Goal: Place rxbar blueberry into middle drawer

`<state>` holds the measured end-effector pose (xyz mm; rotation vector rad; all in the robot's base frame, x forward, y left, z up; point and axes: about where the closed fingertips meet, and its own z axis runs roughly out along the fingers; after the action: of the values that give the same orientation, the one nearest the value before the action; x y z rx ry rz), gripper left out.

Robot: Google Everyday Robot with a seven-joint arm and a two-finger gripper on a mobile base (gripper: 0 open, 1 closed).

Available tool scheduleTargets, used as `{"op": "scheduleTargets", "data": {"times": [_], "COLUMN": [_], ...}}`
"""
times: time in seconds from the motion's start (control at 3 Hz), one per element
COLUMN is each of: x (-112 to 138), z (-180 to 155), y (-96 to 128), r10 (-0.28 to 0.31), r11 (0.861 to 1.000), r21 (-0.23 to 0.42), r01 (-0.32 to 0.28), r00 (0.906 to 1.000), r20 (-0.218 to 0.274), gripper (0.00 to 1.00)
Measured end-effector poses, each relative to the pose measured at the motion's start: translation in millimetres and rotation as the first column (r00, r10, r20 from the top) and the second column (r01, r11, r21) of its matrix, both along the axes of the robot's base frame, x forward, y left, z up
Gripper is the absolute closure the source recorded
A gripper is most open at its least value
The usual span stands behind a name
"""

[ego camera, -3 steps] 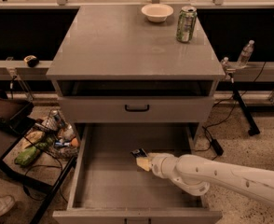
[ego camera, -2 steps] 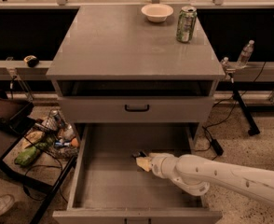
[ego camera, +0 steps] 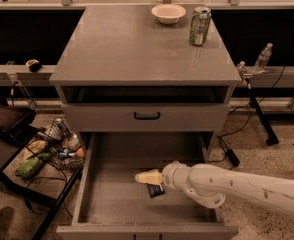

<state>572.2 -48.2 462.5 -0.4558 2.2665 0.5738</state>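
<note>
The middle drawer (ego camera: 114, 204) is pulled out wide, and its plain grey floor shows. The rxbar blueberry (ego camera: 155, 190), a small dark flat bar, lies on the drawer floor right of centre. My gripper (ego camera: 146, 177), pale cream at the end of the white arm, reaches in from the right. It sits inside the drawer just above and beside the bar. Whether it still touches the bar I cannot tell.
A green soda can (ego camera: 199, 26) and a white bowl (ego camera: 168, 13) stand at the back of the cabinet top. The shallower drawer front with a black handle (ego camera: 147, 116) is above the open drawer. A cluttered cart (ego camera: 47, 151) stands at the left, and a water bottle (ego camera: 263, 58) at the right.
The dark bar was at the gripper's tip. It now shows lower, on the drawer floor under the gripper. The arm has barely moved.
</note>
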Motion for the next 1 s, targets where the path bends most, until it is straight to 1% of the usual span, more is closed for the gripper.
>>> {"op": "scheduleTargets", "data": {"times": [0.33, 0.67, 1.0], "x": [-12, -39, -70], "z": [13, 37, 75], "y": [-3, -3, -25], "r10": [-0.024, -0.036, -0.087], "r11": [0.998, 0.990, 0.970], "r21": [-0.061, -0.143, -0.238], "r01": [0.021, 0.019, 0.045], "r00": [0.9985, 0.9923, 0.9818], "r20": [-0.049, -0.119, -0.169], "gripper": [0.00, 0.00, 0.00]}}
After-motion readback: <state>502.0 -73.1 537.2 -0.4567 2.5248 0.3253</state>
